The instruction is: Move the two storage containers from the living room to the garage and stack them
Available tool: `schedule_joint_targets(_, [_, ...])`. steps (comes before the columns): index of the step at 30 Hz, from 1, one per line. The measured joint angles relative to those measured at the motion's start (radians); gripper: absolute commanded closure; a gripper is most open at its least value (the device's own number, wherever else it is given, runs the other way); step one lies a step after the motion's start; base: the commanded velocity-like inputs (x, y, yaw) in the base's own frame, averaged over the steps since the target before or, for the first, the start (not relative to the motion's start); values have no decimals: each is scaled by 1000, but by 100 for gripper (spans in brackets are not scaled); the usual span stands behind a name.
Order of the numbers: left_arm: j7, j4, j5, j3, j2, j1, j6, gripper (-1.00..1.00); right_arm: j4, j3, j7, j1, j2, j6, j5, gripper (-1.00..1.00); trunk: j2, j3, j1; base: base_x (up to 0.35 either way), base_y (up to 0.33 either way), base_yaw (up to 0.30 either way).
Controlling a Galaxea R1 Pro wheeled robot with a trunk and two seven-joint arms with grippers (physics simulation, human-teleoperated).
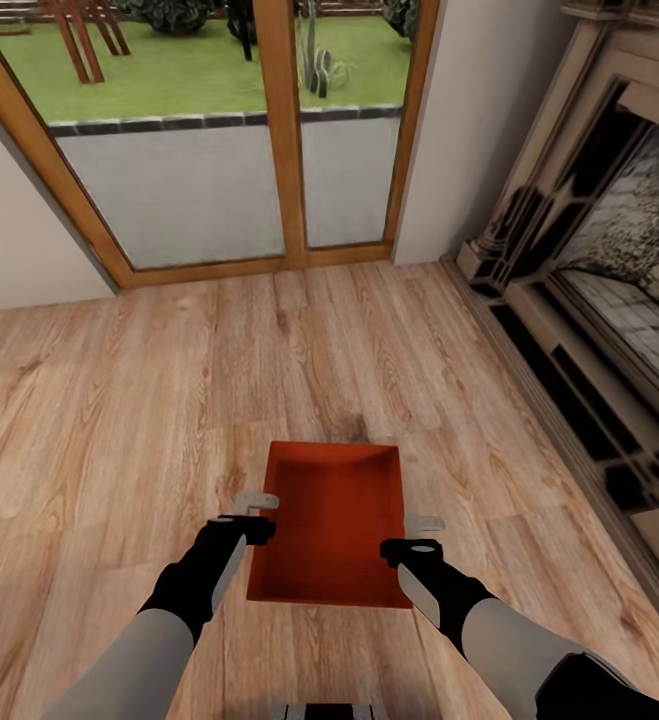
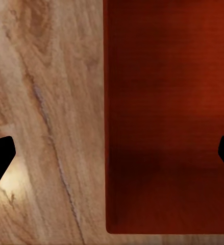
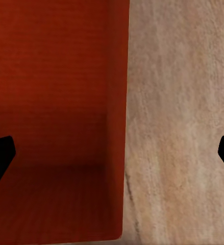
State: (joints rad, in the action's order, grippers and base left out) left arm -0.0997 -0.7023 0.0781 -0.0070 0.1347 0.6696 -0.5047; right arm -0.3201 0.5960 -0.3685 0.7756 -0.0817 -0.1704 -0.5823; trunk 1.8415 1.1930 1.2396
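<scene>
Storage container sits on the light wood-plank floor of the living room, right in front of you, open side up, between the garden doors ahead and the fireplace off to your right. Only this one bin shows here.

You look to be at the pick-up step: neither wall is gripped yet. Your left pincer hangs over the bin's left wall and your right pincer over its right wall, both arms reaching forward and pointing down, roughly level with each other. In each wrist view the fingers stand wide apart and straddle a wall, one fingertip over bare planks, the other over the red interior; the right side mirrors it.

Next, I'd judge, you lower both arms evenly until each wall sits between its fingers, then close both together. Keep the descent matched, or the bin may tip when lifted.
</scene>
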Motion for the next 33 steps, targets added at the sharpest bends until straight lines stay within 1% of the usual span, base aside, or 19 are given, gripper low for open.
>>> schedule_joint_targets(9, [0,1,0,0,0,0,1,-100,0,0,0,0,3,0,0,-100,63,28,35,0,0,0])
schedule_joint_targets(16, [-1,1,0,0,0,0,2,-100,0,0,0,0,8,0,0,-100,63,28,35,0,0,0])
schedule_joint_targets(30, [3,3,0,-1,0,-1,1,-100,0,0,0,0,10,0,-2,-100,161,72,88,0,0,0])
schedule_joint_targets(33, [4,3,0,-1,0,0,1,-100,0,0,0,0,12,-2,0,-100,161,72,88,0,0,0])
